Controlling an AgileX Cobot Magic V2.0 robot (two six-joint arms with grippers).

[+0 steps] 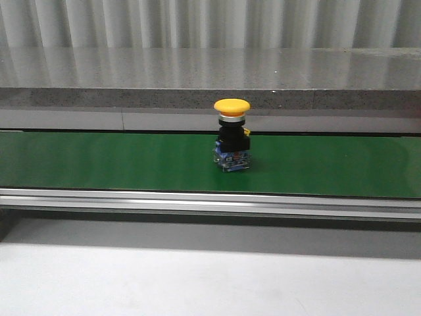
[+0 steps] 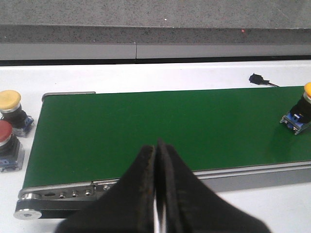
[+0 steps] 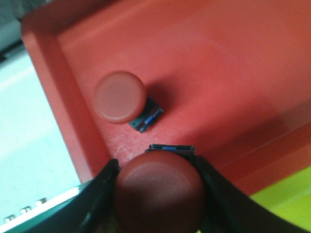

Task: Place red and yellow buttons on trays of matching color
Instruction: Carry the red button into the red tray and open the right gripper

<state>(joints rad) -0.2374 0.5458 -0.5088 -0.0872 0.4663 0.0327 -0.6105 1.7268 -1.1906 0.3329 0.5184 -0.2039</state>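
Right gripper clamped on red button, fingers either side of cap, above red tray. Second red button stands inside tray near its wall. Left gripper fingers pressed together, empty, over green belt. Yellow button upright on belt.
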